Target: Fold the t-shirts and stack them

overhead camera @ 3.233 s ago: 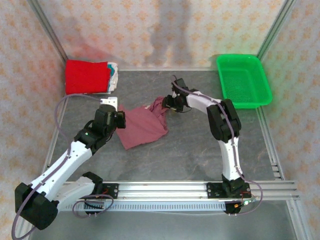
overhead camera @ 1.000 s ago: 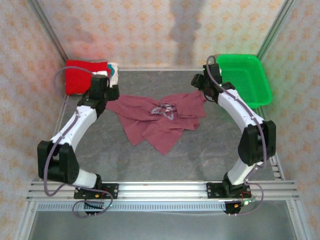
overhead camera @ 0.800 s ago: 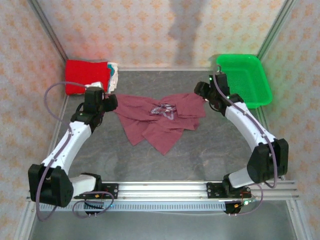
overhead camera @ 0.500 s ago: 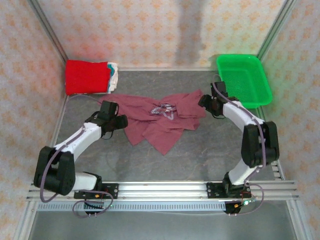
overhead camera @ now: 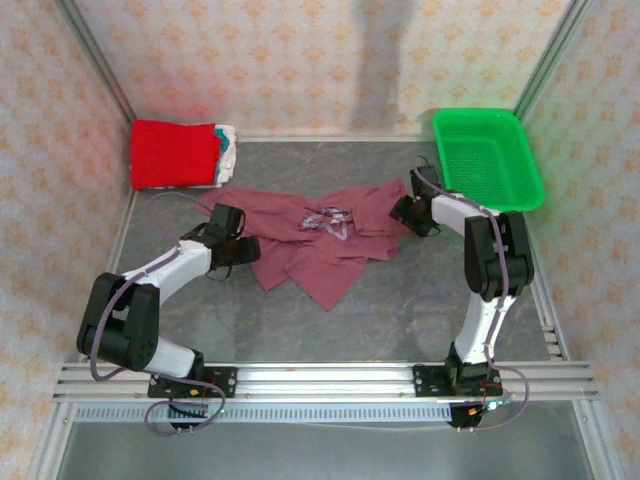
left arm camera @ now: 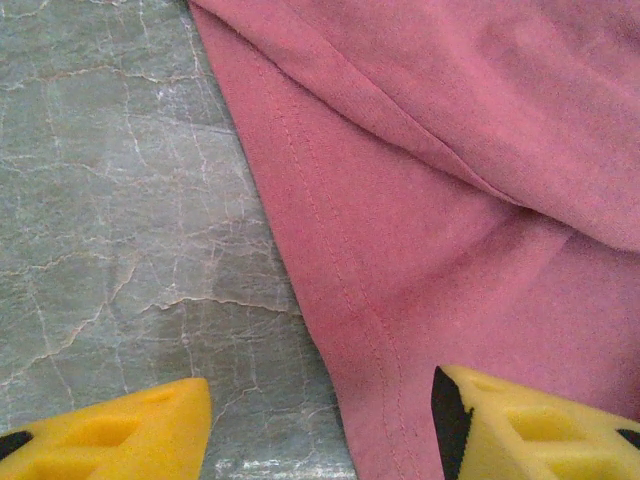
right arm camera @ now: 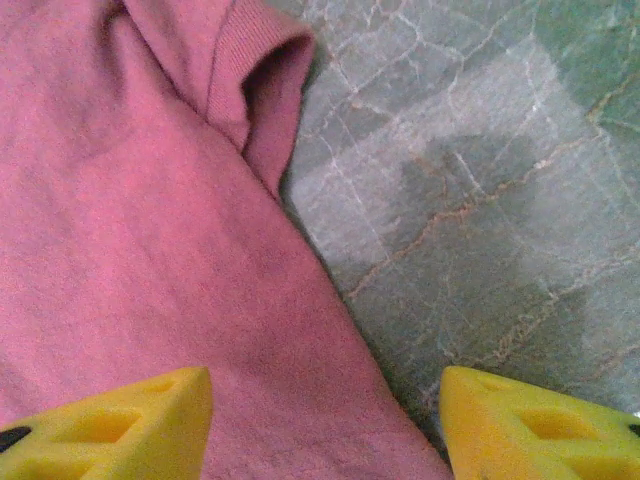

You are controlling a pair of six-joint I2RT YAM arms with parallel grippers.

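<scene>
1. The left gripper (left arm camera: 320, 400) stands with its yellow fingers spread. It pinches nothing. It is low over the left edge of the maroon t-shirt (overhead camera: 320, 240).
2. In the left wrist view, the stitched hem of that shirt runs down between the two fingers. One finger is over bare bench (overhead camera: 400, 310) and the other is over cloth.
3. The right gripper (right arm camera: 325, 400) is likewise spread and holds nothing. It is at the right edge of the same shirt.
4. In the right wrist view, one of its fingers is over the maroon cloth and the other over the grey marbled bench. A ribbed hem lies folded over just beyond them.
5. The maroon t-shirt lies crumpled and unfolded on the middle of the bench, between the two arms. Its layers overlap and one corner points toward the near edge.
6. A white print (overhead camera: 328, 220) shows near the shirt's middle. It is creased and cannot be read.
7. The stack of folded shirts (overhead camera: 175, 153) sits in the far left corner, well apart from the maroon one. A bright red shirt is on top, and whitish edges show at the stack's right side.
8. A green basket (overhead camera: 487, 160) sits in the far right corner, near the right arm's wrist.
</scene>
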